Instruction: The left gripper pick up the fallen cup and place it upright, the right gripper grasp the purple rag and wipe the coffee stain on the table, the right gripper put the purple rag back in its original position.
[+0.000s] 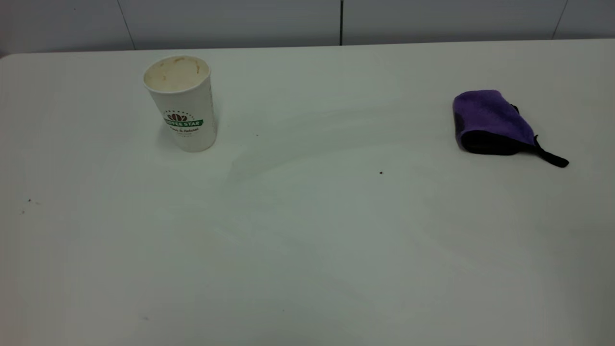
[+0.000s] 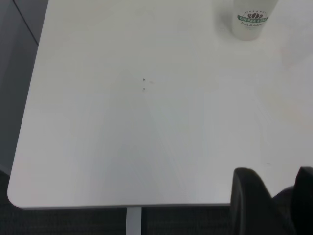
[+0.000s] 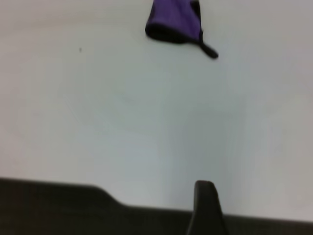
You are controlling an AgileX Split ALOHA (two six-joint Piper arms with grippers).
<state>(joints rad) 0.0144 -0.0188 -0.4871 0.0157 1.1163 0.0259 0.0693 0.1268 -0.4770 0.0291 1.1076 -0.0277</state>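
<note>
The cup (image 1: 181,103) stands upright on the table (image 1: 307,250) at the back left, its stained inside facing up; the left wrist view catches its lower part (image 2: 250,22). The purple rag (image 1: 491,122) lies folded at the right, black loop trailing; it also shows in the right wrist view (image 3: 173,22). No coffee stain is in view; only faint streaks mark the middle. Neither gripper appears in the exterior view. My left gripper (image 2: 279,183) hangs open and holds nothing, at the table's near edge, far from the cup. My right gripper (image 3: 205,205) shows as one dark part by the near edge, far from the rag.
A tiny dark speck (image 1: 381,172) sits mid-table and a few more specks (image 1: 29,201) lie at the left. A grey panelled wall (image 1: 230,21) runs behind the table. The rounded table corner (image 2: 19,198) and the dark floor show in the left wrist view.
</note>
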